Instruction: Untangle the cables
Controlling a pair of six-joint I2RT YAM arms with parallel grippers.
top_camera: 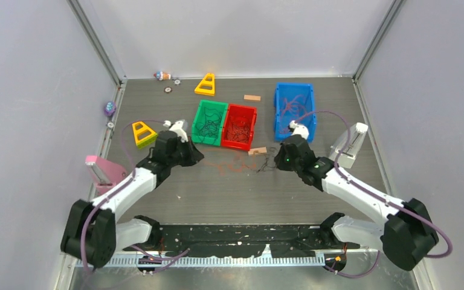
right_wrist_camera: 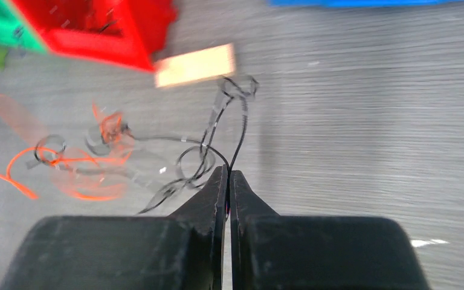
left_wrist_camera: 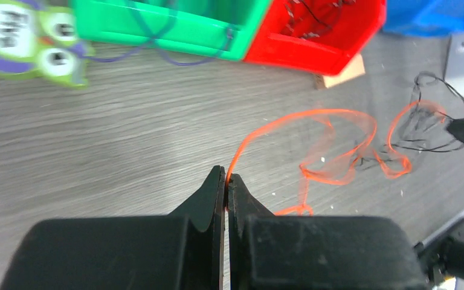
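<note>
A tangle of thin cables lies mid-table: orange-red strands [top_camera: 232,164] on the left, black strands [top_camera: 267,163] on the right. In the left wrist view my left gripper [left_wrist_camera: 226,176] is shut on an orange cable [left_wrist_camera: 314,115] that loops off to the right toward the black clump [left_wrist_camera: 428,124]. My right gripper [right_wrist_camera: 228,172] is shut on a black cable [right_wrist_camera: 241,130], whose loops run left into the blurred orange strands [right_wrist_camera: 84,163]. From above, the left gripper [top_camera: 198,156] is just left of the tangle, the right gripper [top_camera: 278,161] just right of it.
Green bin [top_camera: 210,122] and red bin [top_camera: 239,126] with cable clumps stand just behind the tangle; a blue bin [top_camera: 294,110] with cables is at the back right. A small wooden block [top_camera: 257,151] lies by the red bin. Yellow wedges [top_camera: 143,133], a pink stand [top_camera: 99,169] and a white stand [top_camera: 350,145] flank the arms.
</note>
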